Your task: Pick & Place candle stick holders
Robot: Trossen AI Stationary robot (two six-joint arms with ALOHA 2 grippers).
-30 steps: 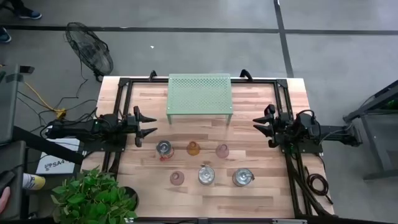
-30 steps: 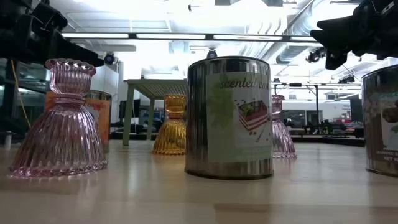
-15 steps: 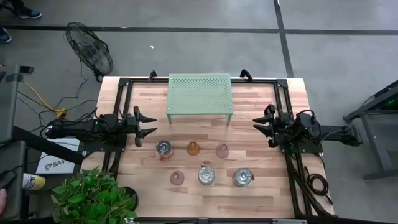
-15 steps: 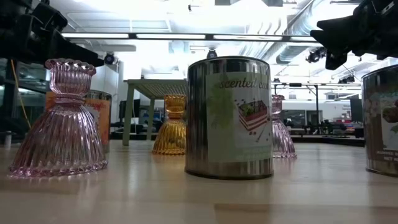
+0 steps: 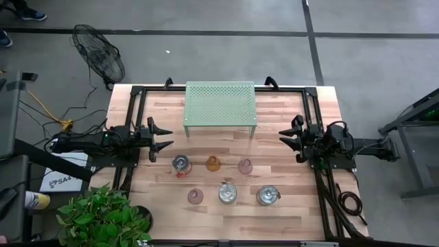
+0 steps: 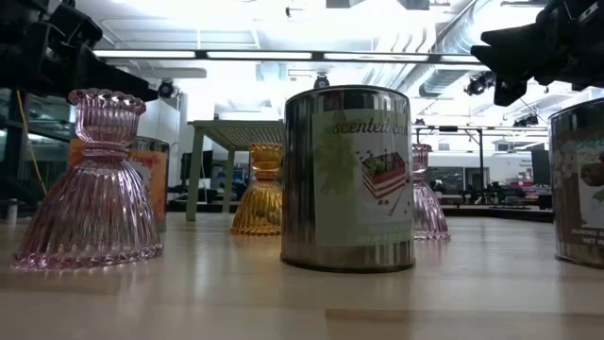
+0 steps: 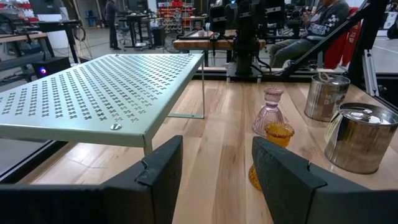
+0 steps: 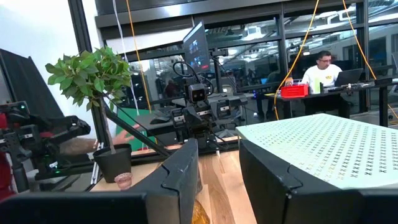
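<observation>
Scene: a wooden counter (image 5: 288, 206) with a green perforated shelf (image 5: 220, 103) at its far edge; everything below is placed relative to that shelf.
Holders: three candle stick holders and three silvery jars stand in two rows in front of the shelf, none on it.
Nearer row: a silvery jar (image 5: 180, 164) to the left, the amber holder (image 5: 213, 163) roughly opposite the shelf's middle, a pink holder (image 5: 245, 165) under its right end.
Farther row: a second pink holder (image 5: 195, 196), then two more silvery jars (image 5: 228, 193) and (image 5: 267, 195), towards the counter's front edge.
Left gripper (image 5: 162, 137): hovers off the shelf's left front corner, jaws parted with a clear gap, holding nothing.
Right gripper (image 5: 287, 139): hovers off the shelf's right front corner, jaws also apart and empty.
Progress: by my reading, no holder has been picked yet.
Risk: the holders stand close together, so jaws reaching in could knock a neighbour over; the bell-shaped glass looks slippery and top-narrow, and a grip on the flared skirt might let it slide out.
Risk: the shelf legs could be clipped on approach.
</observation>
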